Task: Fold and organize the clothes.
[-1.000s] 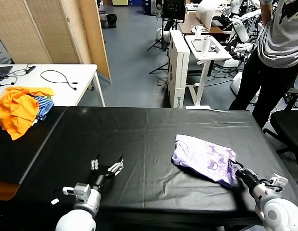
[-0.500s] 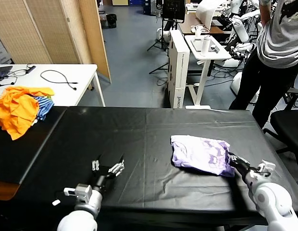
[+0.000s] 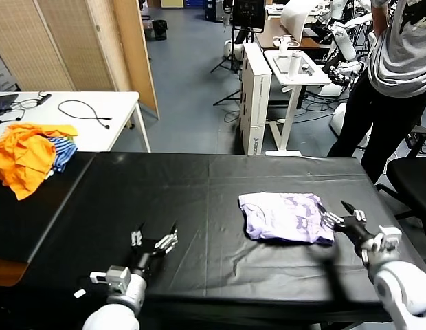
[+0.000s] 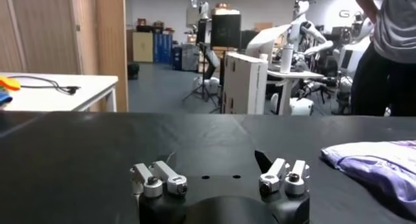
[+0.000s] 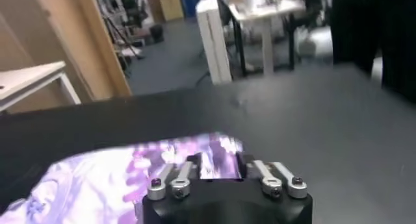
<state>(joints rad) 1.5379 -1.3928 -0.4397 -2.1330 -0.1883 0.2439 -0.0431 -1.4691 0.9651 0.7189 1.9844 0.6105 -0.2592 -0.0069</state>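
The clothes, a pale lavender T-shirt (image 3: 282, 216) with purple printed figures, lie folded in a flat rectangle on the right half of the black table (image 3: 199, 182). My right gripper (image 3: 340, 214) is at the shirt's right edge, low over the table, and stands open. In the right wrist view the shirt (image 5: 117, 180) spreads just beyond the right gripper (image 5: 219, 163), with printed fabric showing between the parted fingers. My left gripper (image 3: 154, 240) rests open near the front left of the table, holding nothing. In the left wrist view, the left gripper (image 4: 211, 170) faces bare table, the shirt (image 4: 383, 163) off to its side.
A pile of orange garments (image 3: 24, 155) with a blue-and-white striped one (image 3: 62, 151) sits at the table's far left, by a white side table (image 3: 96, 110). A person (image 3: 398, 75) and a black chair (image 3: 416, 179) stand beyond the table's right end.
The right gripper, shut on the shirt's right edge, carried it away from the front edge and laid it flat. It has since opened and let go. The left arm stayed put.
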